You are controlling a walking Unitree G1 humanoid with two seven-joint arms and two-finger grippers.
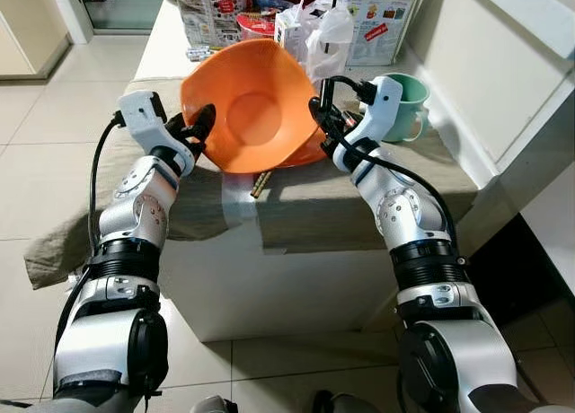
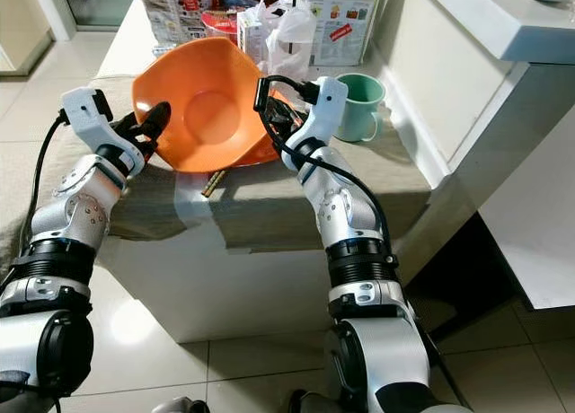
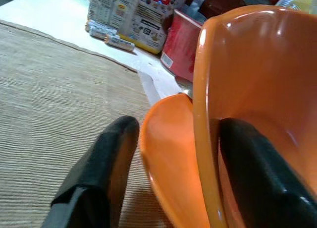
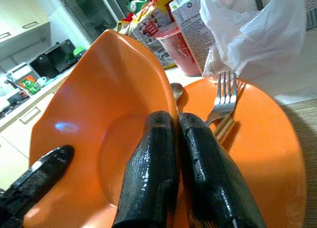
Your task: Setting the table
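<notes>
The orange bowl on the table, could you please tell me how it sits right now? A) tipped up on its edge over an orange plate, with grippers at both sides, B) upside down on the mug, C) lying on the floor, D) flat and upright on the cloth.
A: the orange bowl is tilted, opening toward the robot, with the left gripper and right gripper on opposite rims, above the orange plate.

Tilted orange bowl [image 2: 202, 108] pinched, seemingly, by right claw, left claw [image 2: 151, 126] open around the rim; green mug [image 2: 359, 103] beside
</notes>
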